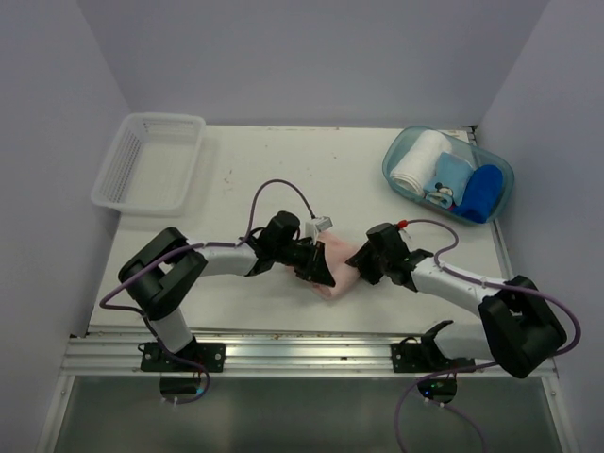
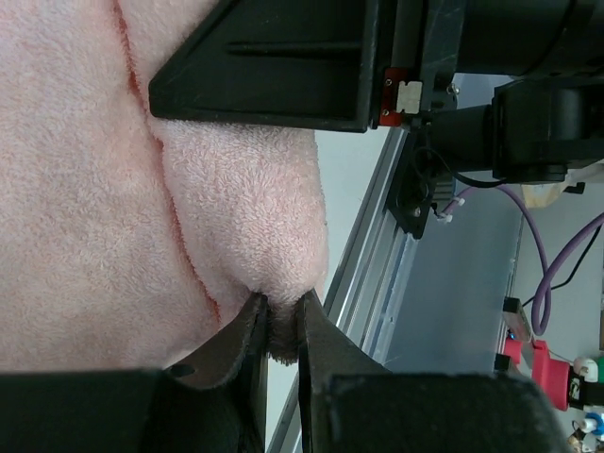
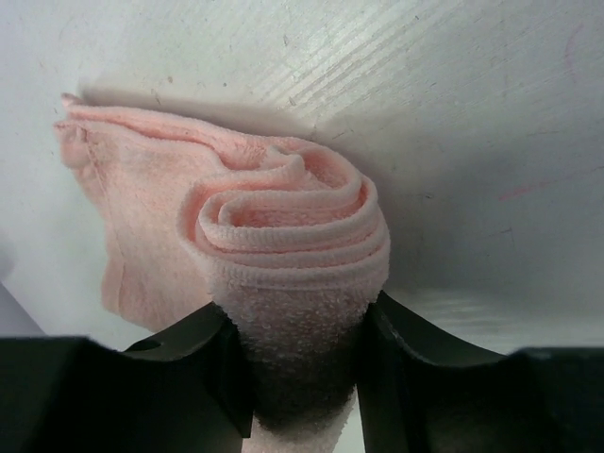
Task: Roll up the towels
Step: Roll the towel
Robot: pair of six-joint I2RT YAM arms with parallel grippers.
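- The pink towel lies mid-front on the table; the left gripper, nearly closed, pinches its edge.
- The right gripper, half open, clasps the rolled end.
- Uneven pull could unwind the roll.

A towel lies mid-width near the front edge of the desk. Back left — a basket. Back right — a tub, well apart from the towel, with a second towel in its left end.
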